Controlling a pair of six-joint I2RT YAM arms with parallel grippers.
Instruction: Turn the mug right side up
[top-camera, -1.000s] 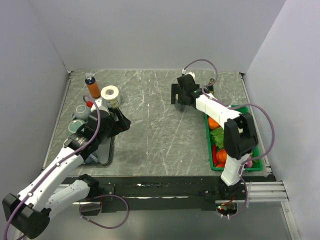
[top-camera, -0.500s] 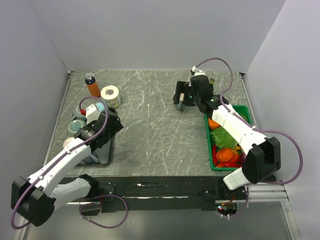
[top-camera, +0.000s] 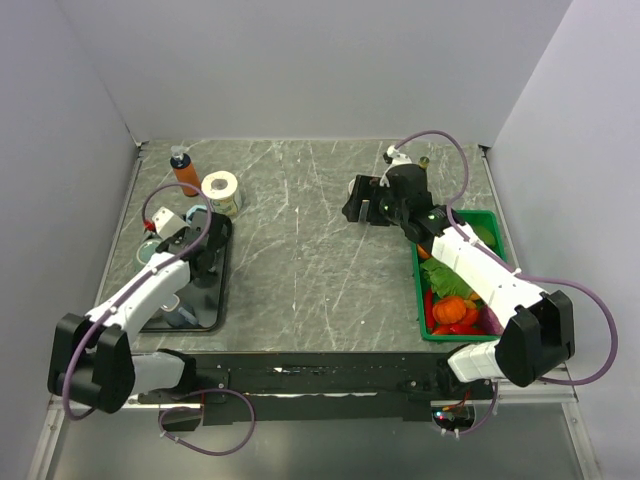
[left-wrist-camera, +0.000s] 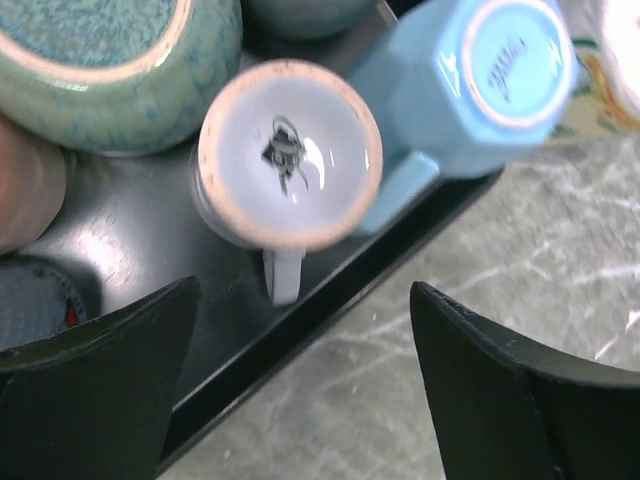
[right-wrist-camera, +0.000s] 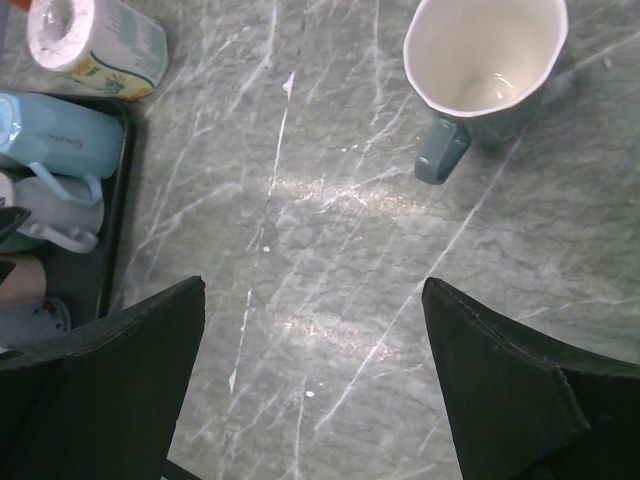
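A grey-blue mug (right-wrist-camera: 487, 60) with a white inside stands upright, mouth up, on the marble table, handle towards the near left. My right gripper (right-wrist-camera: 315, 380) is open and empty above bare table, nearer and left of this mug; in the top view the right gripper (top-camera: 362, 205) hides it. My left gripper (left-wrist-camera: 300, 380) is open and empty over the edge of the black tray (left-wrist-camera: 330, 300). Just ahead of it a pale mug (left-wrist-camera: 290, 155) shows a round pink-rimmed face with a dark mark. A light blue mug (left-wrist-camera: 480, 80) leans beside it, base showing.
A teal bowl (left-wrist-camera: 100, 60) and other cups crowd the tray (top-camera: 205, 310). A paper roll (top-camera: 221, 190) and an orange bottle (top-camera: 185, 172) stand behind it. A green bin (top-camera: 500, 225) of vegetables sits at the right edge.
My left gripper has drawn back left from the table onto the tray. My right gripper has risen as its arm swung out to the right.
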